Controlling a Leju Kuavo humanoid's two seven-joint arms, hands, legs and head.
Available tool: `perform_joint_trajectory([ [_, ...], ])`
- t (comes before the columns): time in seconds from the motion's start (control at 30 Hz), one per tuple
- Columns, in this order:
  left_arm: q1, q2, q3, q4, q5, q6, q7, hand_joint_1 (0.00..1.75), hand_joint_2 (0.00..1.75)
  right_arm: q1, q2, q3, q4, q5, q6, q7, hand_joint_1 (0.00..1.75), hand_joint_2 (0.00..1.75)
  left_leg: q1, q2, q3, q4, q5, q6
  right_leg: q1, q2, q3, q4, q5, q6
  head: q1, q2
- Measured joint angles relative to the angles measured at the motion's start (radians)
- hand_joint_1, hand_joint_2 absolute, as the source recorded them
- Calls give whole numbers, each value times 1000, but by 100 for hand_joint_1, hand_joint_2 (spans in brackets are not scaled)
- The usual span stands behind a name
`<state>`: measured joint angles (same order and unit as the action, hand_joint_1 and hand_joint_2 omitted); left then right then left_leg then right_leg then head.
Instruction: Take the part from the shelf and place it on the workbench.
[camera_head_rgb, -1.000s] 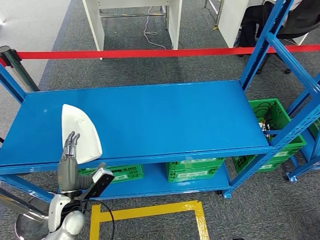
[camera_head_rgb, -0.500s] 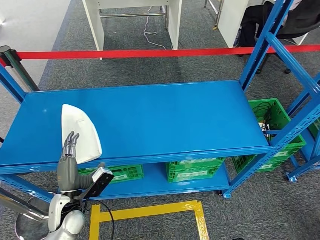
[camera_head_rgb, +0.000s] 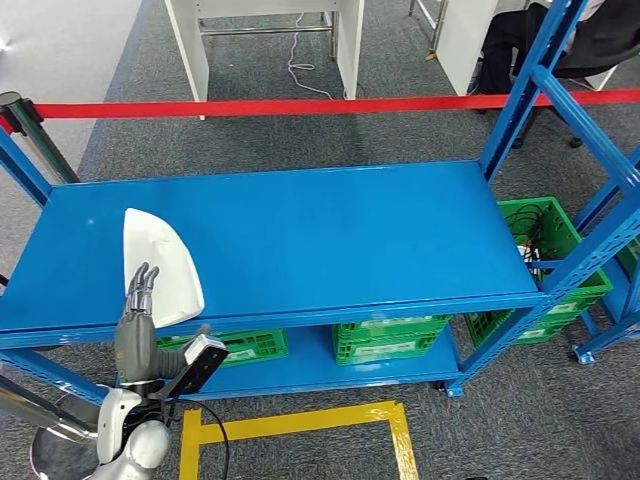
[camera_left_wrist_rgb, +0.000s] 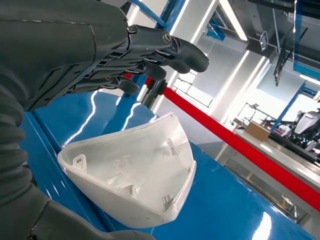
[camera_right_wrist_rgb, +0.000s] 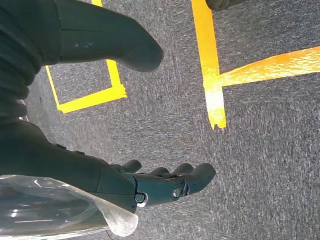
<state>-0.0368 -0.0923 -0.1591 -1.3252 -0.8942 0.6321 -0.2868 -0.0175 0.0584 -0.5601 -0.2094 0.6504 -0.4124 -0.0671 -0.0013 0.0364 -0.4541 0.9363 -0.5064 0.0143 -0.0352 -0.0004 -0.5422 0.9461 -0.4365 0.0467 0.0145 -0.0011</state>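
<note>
While under and beside the shelf (camera_head_rgb: 302, 240) — green crates (camera_head_rgb: 389, 337), cables (camera_head_rgb: 528, 222) in one

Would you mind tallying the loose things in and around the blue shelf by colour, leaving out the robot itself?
White: 1, the part on the blue shelf's upper deck.
Green: at least 6, the crates: at least three under the deck, two beside the shelf, one at the far right edge.
Total: at least 7.
</note>
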Motion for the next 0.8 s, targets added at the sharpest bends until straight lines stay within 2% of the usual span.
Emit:
perform_joint_trajectory([
  [0.8,-2,0,0,3,0,0,0,0,175,0,0,0,0,0,0,0,0,175,0,0,0,0,0,0,0,0,0,0,0,0,0,0],
])
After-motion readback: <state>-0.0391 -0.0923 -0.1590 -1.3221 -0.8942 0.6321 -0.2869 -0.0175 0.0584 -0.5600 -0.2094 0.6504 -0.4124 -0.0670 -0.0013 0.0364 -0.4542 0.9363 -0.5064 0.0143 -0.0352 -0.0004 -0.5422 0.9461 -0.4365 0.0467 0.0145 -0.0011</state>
